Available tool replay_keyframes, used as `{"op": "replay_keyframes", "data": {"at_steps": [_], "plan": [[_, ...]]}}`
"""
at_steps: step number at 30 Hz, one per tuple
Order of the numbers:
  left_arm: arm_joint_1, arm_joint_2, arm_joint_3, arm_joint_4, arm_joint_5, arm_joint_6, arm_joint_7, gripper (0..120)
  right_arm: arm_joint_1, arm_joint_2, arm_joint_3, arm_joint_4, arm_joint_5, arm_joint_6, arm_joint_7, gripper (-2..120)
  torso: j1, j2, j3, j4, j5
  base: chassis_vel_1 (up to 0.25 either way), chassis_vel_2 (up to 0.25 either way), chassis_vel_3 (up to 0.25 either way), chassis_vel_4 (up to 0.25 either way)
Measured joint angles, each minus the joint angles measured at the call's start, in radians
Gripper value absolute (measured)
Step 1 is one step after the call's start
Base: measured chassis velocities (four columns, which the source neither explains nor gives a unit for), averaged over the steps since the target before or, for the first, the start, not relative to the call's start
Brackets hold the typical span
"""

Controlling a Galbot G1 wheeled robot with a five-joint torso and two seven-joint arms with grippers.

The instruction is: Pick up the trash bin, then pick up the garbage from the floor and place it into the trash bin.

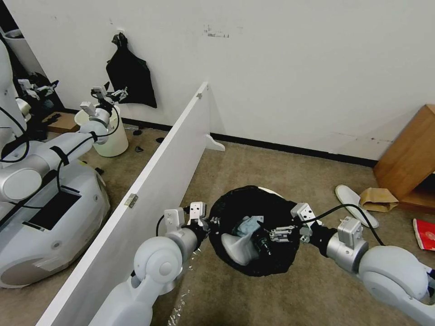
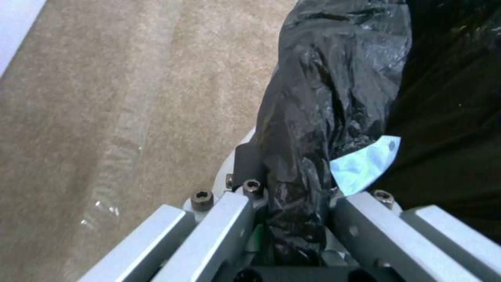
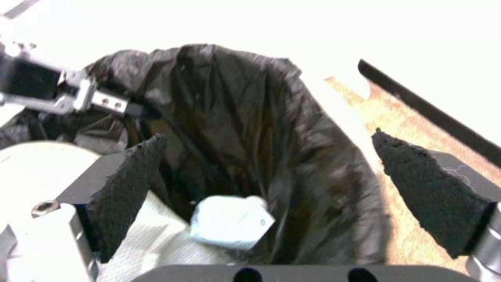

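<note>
Two tools work at the trash bin (image 1: 253, 267) above the carpet.
Left tool (image 2: 292, 219) pinches its bagged rim; right tool (image 3: 282, 196) spreads wide over a light-blue tissue (image 3: 232, 227) inside.

The black bag is covering nearly all of the trash bin (image 1: 267, 192), leaving just a white sliver of rim showing at the far side. Inside the bin, a white slipper (image 1: 238, 251) and a light-blue tissue (image 1: 248, 225) are lying clear of the right gripper. Right of the bin, a red item (image 1: 425, 233) is being cut off by the picture's edge, so what it is cannot be told.
</note>
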Motion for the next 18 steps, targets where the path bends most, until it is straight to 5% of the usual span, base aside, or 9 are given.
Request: {"op": "replay_keyframes", "data": {"at_steps": [10,18], "plan": [[0.055,0.014,-0.033,-0.045,0.044,0.0,0.021,2,-0.018,0.07,0.061,0.023,-0.037,0.017,0.064,100,0.0,0.0,0.0,0.0,0.0001,0.0,0.0,0.0,0.0],[0.078,-0.011,-0.015,-0.056,0.108,-0.002,0.048,2,-0.1,0.173,0.188,0.027,-0.135,0.024,0.11,100,0.0,0.0,0.0,0.0,0.0001,0.0,0.0,0.0,0.0]]}}
